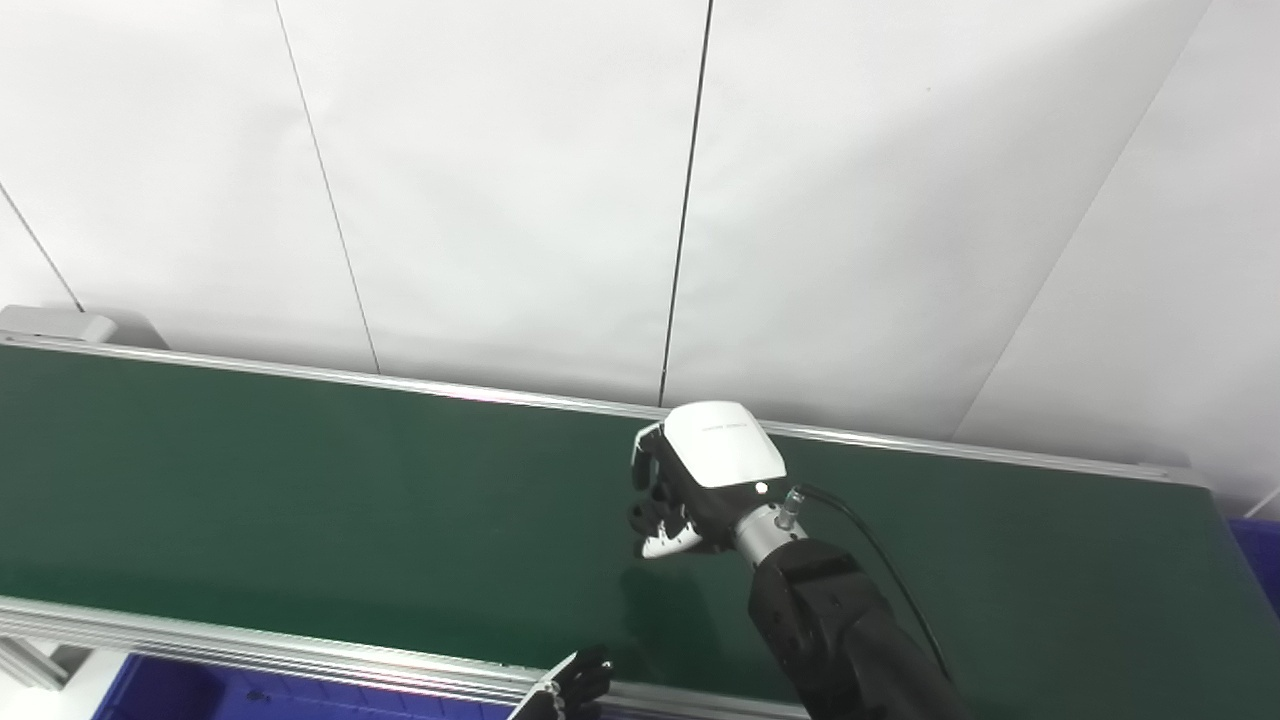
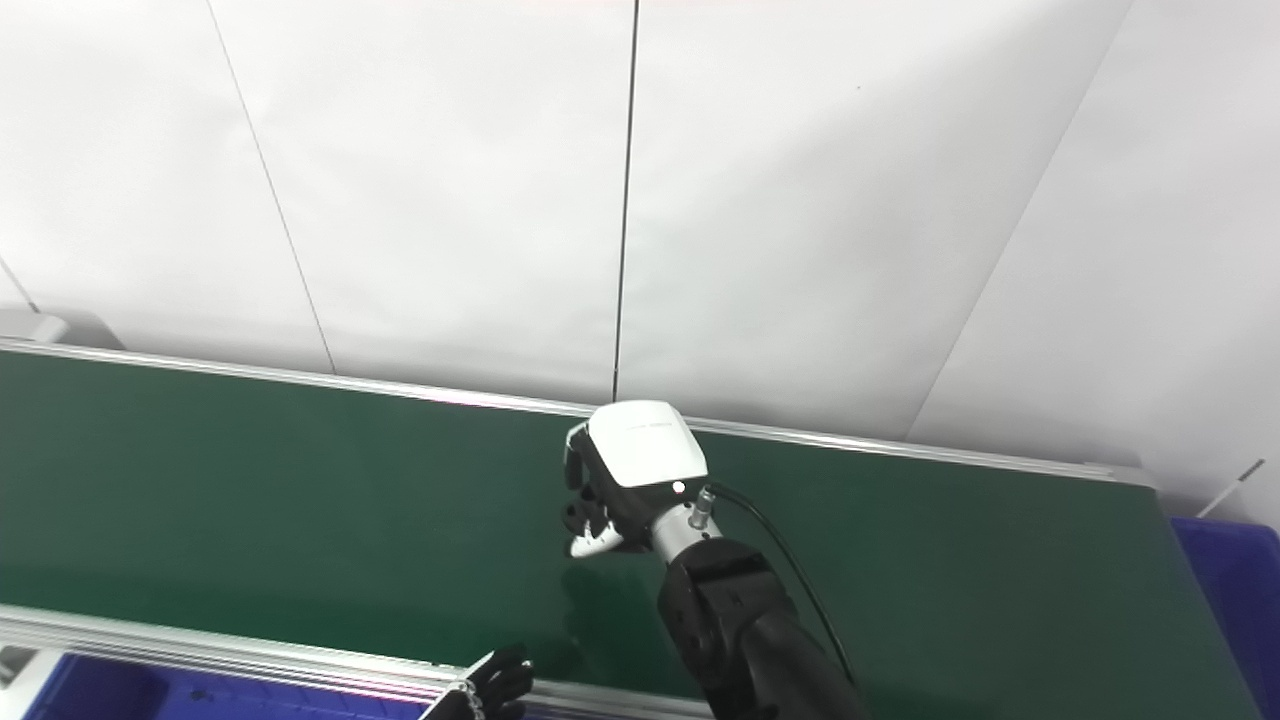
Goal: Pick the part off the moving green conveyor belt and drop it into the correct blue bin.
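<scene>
With my right hand (image 1: 700, 490) curled above the green conveyor belt (image 1: 300, 500), I should check the grip before swinging to the blue bin (image 2: 1235, 580).

Bright, even light; sharp pictures.
The white wall (image 1: 500, 180) nearly washes out, glare streaks the conveyor's far rail (image 1: 480, 392), and the right hand (image 1: 700, 480) casts a faint shadow on the green belt (image 1: 300, 480).

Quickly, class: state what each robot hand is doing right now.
Right hand: above the green belt, fingers curled; whether it holds anything cannot be told.
Left hand: only fingertips show; cannot be told.
</scene>
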Action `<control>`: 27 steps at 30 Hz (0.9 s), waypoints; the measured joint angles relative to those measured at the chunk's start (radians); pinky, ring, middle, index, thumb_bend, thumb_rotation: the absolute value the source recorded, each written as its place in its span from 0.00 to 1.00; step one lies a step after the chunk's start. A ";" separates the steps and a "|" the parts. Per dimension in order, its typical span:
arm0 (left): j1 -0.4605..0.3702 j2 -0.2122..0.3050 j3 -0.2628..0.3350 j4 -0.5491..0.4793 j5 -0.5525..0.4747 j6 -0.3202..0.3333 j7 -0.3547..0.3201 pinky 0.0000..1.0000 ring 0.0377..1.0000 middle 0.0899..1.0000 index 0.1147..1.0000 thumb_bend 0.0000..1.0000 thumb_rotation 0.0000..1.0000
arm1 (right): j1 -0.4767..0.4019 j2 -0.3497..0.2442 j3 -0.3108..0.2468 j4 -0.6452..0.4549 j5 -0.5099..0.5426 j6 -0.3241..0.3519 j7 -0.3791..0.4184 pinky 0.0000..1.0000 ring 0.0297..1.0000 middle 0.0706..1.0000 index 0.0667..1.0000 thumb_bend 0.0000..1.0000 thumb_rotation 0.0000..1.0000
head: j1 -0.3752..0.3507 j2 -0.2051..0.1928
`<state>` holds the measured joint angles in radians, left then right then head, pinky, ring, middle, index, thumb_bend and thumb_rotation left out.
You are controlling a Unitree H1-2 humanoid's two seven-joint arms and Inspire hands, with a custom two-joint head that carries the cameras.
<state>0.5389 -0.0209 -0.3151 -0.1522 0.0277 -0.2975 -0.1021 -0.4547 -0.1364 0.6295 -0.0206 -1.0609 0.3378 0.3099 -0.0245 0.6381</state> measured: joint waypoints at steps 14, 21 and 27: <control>0.000 0.000 0.000 0.000 0.001 0.003 0.000 0.85 0.89 0.88 0.86 0.81 0.66 | 0.002 0.030 -0.017 -0.204 -0.026 -0.003 0.077 0.27 0.34 0.42 0.47 0.52 0.00 | -0.009 0.003; 0.000 0.000 0.000 -0.006 0.001 0.004 0.000 0.85 0.89 0.88 0.86 0.80 0.66 | 0.029 0.029 -0.024 -0.303 -0.024 -0.018 0.082 0.21 0.27 0.41 0.47 0.52 0.00 | -0.017 0.015; 0.006 0.007 0.000 -0.072 -0.018 0.049 -0.003 0.89 0.91 0.90 0.90 0.77 0.68 | 0.150 0.007 -0.044 -0.438 -0.024 -0.050 0.116 0.19 0.24 0.41 0.47 0.52 0.00 | -0.099 0.093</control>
<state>0.5445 -0.0138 -0.3152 -0.2243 0.0093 -0.2483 -0.1051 -0.3048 -0.1298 0.5852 -0.4585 -1.0852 0.2874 0.4256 -0.1239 0.7314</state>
